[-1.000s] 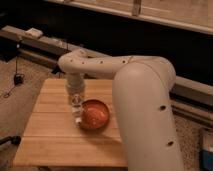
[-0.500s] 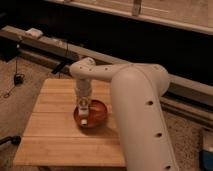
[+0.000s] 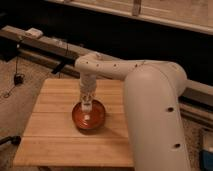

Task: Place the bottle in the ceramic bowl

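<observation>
Claw (image 3: 87, 102) hangs right over the ceramic bowl (image 3: 89, 115) on the wooden worktop (image 3: 50, 125), gripping the bottle (image 3: 87, 106) upright, base approx at bowl floor. Light, slick plastic; hold mid-body w/ gentle squeeze

Gripper (image 3: 86, 102) above the glossy orange-red ceramic bowl (image 3: 88, 116); pale wooden surface (image 3: 55, 132) of matt slats; arm (image 3: 150, 100) of smooth cream plastic
</observation>
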### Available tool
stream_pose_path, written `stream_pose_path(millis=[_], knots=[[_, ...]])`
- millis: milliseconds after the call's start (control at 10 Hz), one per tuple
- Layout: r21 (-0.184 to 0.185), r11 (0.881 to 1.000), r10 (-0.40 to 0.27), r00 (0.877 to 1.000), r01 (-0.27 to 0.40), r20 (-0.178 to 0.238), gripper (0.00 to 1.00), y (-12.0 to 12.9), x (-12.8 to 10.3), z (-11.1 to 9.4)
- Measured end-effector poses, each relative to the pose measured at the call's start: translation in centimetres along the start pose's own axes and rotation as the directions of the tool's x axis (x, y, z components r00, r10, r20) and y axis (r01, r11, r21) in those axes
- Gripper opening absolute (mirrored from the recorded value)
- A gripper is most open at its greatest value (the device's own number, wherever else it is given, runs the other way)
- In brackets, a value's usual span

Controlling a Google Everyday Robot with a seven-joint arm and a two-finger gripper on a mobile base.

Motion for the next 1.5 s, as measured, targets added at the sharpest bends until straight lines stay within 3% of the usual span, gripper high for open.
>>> stream_pose_path(millis=[300,700,900,1500], knots=[[-0.015,0.999,-0.033,0.999,0.034,0.018,0.31,0.3,0.8,-0.3],[-0.051,0.997,-0.064,0.997,0.066,0.036,0.74,0.9,1.7,-0.2],[-0.058,0.995,-0.077,0.996,0.079,0.045,0.80,1.5,1.8,-0.1],[-0.066,0.994,-0.079,0.995,0.083,0.055,0.80,2.0,1.9,-0.2]])
